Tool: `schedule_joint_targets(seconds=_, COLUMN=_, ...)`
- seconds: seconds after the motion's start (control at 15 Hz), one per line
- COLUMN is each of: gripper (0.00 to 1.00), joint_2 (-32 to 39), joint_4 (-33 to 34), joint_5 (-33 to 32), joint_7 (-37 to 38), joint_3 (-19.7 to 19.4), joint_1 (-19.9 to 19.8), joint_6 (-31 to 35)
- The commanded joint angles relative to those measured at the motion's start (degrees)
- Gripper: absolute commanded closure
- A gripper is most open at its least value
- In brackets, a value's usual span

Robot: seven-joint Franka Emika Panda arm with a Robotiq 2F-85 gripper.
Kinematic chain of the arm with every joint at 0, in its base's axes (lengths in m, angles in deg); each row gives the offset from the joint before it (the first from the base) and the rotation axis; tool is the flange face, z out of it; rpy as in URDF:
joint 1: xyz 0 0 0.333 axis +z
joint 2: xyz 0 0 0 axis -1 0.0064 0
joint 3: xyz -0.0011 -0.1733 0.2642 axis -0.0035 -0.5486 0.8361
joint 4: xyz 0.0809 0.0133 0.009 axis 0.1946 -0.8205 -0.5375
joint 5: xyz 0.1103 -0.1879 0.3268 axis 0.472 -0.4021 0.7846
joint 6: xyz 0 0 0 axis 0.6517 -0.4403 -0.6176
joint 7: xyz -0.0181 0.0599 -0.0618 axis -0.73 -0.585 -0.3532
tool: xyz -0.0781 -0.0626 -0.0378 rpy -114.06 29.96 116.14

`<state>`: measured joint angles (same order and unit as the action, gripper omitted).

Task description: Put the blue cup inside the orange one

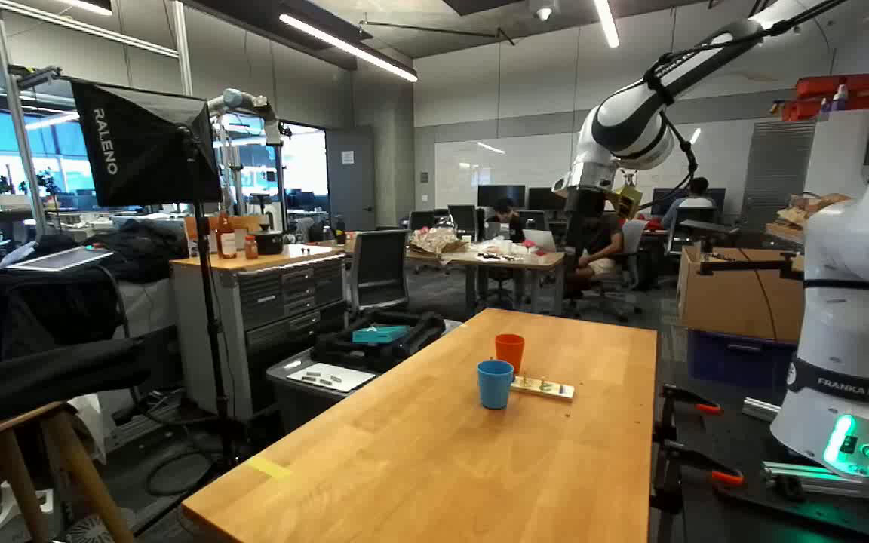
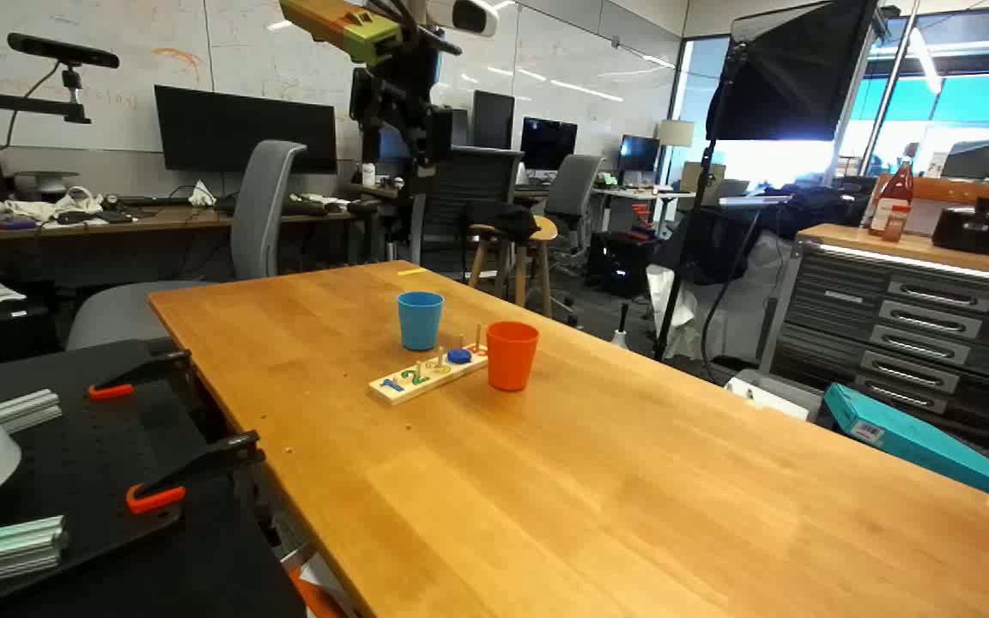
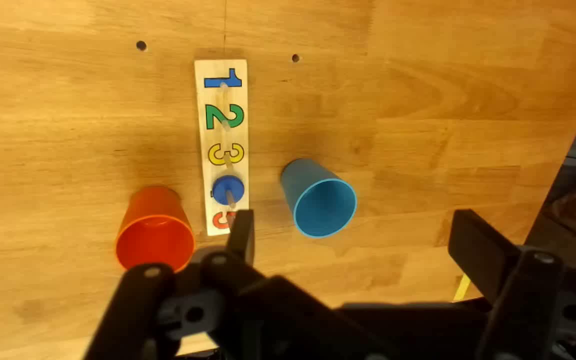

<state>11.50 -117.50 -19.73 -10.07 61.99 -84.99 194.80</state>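
The blue cup (image 1: pixel 495 388) stands upright on the wooden table in both exterior views (image 2: pixel 420 322). In the wrist view the blue cup (image 3: pixel 324 207) shows its open mouth, between the spread fingers and nearer the left finger. The orange cup (image 1: pixel 510 348) also stands upright and looks empty; it shows in an exterior view (image 2: pixel 512 356) and at lower left in the wrist view (image 3: pixel 155 240), partly covered by the gripper. My gripper (image 3: pixel 353 227) is open and holds nothing. It hangs well above the table in both exterior views (image 1: pixel 575 234) (image 2: pixel 426 159).
A pale wooden peg board (image 3: pixel 224 105) with painted numbers and a blue disc (image 3: pixel 228 189) lies between the cups. Its thin pegs stand upright. The wooden table (image 2: pixel 675 498) has a yellow tape strip (image 1: pixel 270 467) near one end. Black clamps (image 2: pixel 194 472) sit on the black plate beside it.
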Motion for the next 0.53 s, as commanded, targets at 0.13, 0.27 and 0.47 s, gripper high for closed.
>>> schedule_joint_targets(seconds=0.13, gripper=0.0, joint_2=0.1, joint_4=0.5, joint_5=0.7, joint_7=-0.5, joint_3=1.6, joint_1=-1.7, joint_6=-0.3)
schedule_joint_targets(seconds=0.27, gripper=0.0, joint_2=0.1, joint_4=0.6, joint_5=0.7, joint_7=-0.5, joint_3=1.6, joint_1=-1.7, joint_6=-0.3)
schedule_joint_targets(seconds=0.47, gripper=0.0, joint_2=1.6, joint_4=0.5, joint_5=0.9, joint_7=-1.5, joint_3=4.1, joint_1=0.4, joint_6=2.6)
